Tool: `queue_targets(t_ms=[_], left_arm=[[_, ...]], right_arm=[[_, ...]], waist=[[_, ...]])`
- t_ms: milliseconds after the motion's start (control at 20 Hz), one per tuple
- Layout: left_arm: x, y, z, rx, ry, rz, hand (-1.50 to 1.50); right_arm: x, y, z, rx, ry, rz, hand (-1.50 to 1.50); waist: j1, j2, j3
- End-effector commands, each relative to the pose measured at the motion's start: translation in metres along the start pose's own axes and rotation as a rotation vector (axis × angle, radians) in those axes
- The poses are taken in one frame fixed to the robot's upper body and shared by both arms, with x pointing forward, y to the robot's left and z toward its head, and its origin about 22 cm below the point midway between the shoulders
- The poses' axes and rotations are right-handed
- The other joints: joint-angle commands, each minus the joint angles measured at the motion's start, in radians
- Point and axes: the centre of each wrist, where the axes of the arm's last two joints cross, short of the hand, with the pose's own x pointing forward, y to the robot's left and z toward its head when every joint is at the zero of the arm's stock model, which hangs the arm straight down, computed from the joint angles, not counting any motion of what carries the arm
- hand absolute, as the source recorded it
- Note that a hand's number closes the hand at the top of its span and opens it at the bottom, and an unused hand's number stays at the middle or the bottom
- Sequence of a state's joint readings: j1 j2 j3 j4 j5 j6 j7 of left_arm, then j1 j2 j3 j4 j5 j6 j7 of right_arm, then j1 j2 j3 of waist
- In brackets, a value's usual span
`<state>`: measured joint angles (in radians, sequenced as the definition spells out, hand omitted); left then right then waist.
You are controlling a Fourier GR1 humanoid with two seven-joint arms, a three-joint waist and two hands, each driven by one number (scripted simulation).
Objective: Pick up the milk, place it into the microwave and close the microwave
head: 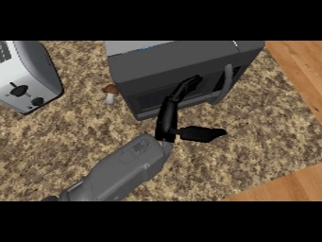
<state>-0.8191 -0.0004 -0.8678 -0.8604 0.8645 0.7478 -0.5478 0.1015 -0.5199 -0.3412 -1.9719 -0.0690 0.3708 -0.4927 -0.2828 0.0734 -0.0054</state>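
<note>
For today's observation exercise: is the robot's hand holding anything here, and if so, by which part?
Nothing is held. The right hand is open, its upper finger bent against the front of the microwave door beside the handle. No milk is visible.

Toaster [17,75]; small mushroom [110,93]

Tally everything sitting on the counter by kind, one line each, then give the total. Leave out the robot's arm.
Microwave, dark grey, door shut: 1
Toaster, silver, at the left: 1
Mushroom, brown cap, beside the microwave's left side: 1
Milk: 0 in view
Total: 3

One hand rests with one bent finger against the microwave's door.
</note>
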Motion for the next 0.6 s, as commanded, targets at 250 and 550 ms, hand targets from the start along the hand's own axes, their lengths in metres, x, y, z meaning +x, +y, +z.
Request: queue_targets(t_ms=[250, 550], left_arm=[[0.010, 0.003, -0.024, 0.074, -0.018, 0.006, -1.50], [0.012, 0.003, -0.026, 0.083, -0.043, 0.017, -1.50]], right_arm=[[-0.003, -0.010, -0.015, -0.008, -0.014, 0.047, 1.50], [-0.008, -0.012, -0.022, -0.009, -0.011, 0.042, 1.50]], waist=[[-0.005, 0.023, 0.002], [-0.004, 0.027, 0.003]])
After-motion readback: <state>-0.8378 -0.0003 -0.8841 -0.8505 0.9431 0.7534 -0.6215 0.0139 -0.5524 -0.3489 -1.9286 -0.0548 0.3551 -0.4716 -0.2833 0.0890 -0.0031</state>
